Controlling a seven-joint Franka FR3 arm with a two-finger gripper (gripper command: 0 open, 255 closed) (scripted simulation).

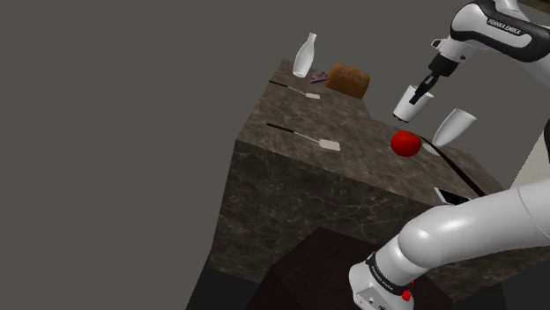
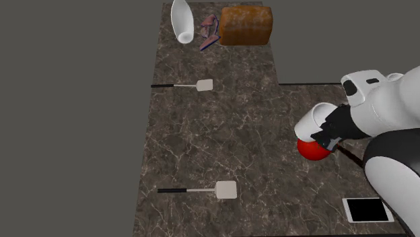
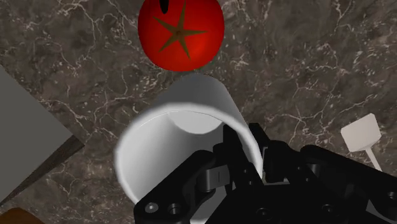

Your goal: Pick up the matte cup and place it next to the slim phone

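Observation:
A plain white cup (image 1: 408,103) (image 2: 311,121) (image 3: 172,146) hangs tilted above the dark marble counter (image 2: 222,141), lifted off the surface. My black gripper (image 1: 423,91) (image 2: 330,131) (image 3: 245,149) is shut on its rim, one finger inside and one outside the wall. The slim phone (image 1: 451,196) (image 2: 367,210), white-framed with a black screen, lies flat at the counter's edge closest to the arm's stand, well apart from the cup. A red tomato (image 1: 405,143) (image 2: 313,151) (image 3: 181,33) sits on the counter just beneath and beyond the cup.
A second white tumbler (image 1: 454,126) stands beside the tomato. Two spatulas (image 2: 225,190) (image 2: 204,85) lie on the counter. A white vase (image 2: 181,20) and a brown loaf (image 2: 246,25) occupy the far end. The counter drops off steeply at the shoulder view's left.

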